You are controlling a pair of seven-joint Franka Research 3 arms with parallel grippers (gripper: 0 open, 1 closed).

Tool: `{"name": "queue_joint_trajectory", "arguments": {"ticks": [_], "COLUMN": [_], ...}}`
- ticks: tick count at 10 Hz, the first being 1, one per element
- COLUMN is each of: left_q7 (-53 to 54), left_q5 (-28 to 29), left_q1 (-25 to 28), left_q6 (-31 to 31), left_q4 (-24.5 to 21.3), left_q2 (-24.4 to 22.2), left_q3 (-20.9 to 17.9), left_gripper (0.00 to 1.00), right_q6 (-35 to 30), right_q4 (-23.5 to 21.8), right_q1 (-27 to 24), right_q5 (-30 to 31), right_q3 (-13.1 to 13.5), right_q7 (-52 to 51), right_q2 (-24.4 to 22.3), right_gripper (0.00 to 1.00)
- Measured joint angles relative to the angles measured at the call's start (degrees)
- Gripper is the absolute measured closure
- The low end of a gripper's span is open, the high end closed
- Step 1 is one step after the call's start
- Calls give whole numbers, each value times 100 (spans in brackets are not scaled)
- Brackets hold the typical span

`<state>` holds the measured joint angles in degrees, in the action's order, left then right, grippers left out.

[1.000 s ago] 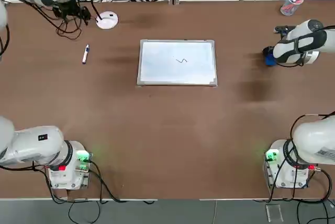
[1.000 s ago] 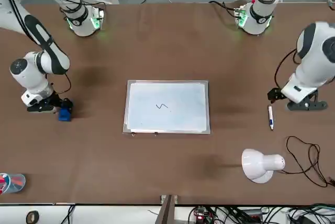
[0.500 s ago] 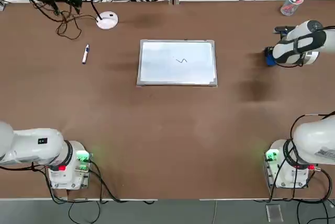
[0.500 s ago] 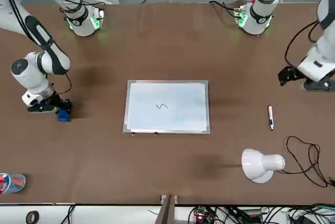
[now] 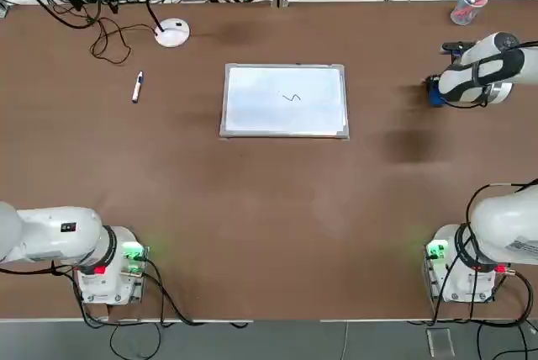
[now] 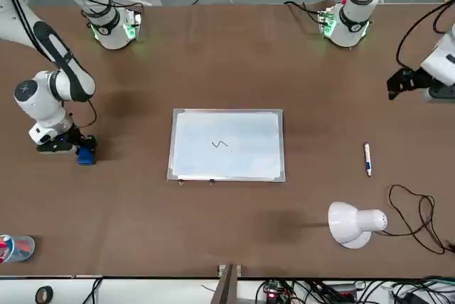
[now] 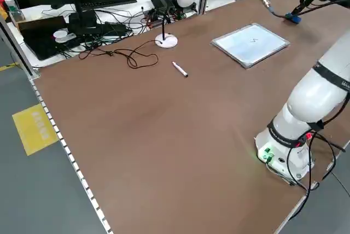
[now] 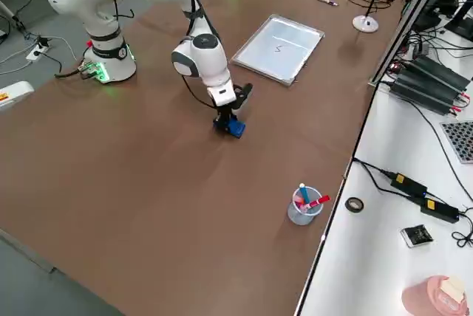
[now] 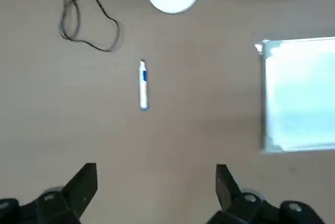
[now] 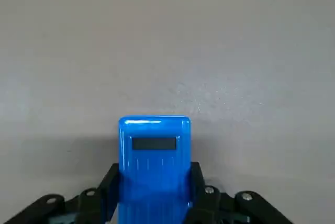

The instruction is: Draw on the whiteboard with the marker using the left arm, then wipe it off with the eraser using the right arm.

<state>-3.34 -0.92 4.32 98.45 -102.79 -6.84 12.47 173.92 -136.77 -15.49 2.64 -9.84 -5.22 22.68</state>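
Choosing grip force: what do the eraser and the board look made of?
The eraser, clamped in the right hand, looks like glossy hard blue plastic; highlights streak its top. The board has a smooth white face in a metallic-looking grey frame, probably aluminium.

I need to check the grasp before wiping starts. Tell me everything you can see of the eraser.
The eraser is a small bright blue rectangular block, glossy like plastic, with a dark recessed strip on its top face. It stands on the brown table, well off to the whiteboard's right-arm side. The right gripper is shut on it, one black finger on each long side; its far end sticks out free.
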Motion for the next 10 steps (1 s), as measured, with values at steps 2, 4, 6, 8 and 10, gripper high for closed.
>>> {"name": "queue_joint_trajectory", "arguments": {"ticks": [2,4,6,8,10], "left_q7": [-38,-73,-242,-426,-490], "left_q5": [-109,-129,-132,-132,-132], "left_q1": [1,3,7,3,-1], "left_q6": [-165,-192,-191,-191,-191], "left_q4": [0,1,9,18,19], "left_q2": [-160,-202,-199,-196,-191], "left_q3": [-34,-65,-75,-75,-64], "left_gripper": [0,0,0,0,0], "right_q6": [-148,-655,-1415,-2032,-2337], "right_q4": [120,459,938,1414,1805], "right_q1": [141,498,969,1475,1973], "right_q5": [0,0,0,0,2], "right_q3": [-5,-12,-24,-41,-56], "right_q7": [396,1044,1844,2674,3501], "right_q2": [-5,-77,-210,-312,-331], "right_gripper": [44,44,44,44,44]}}
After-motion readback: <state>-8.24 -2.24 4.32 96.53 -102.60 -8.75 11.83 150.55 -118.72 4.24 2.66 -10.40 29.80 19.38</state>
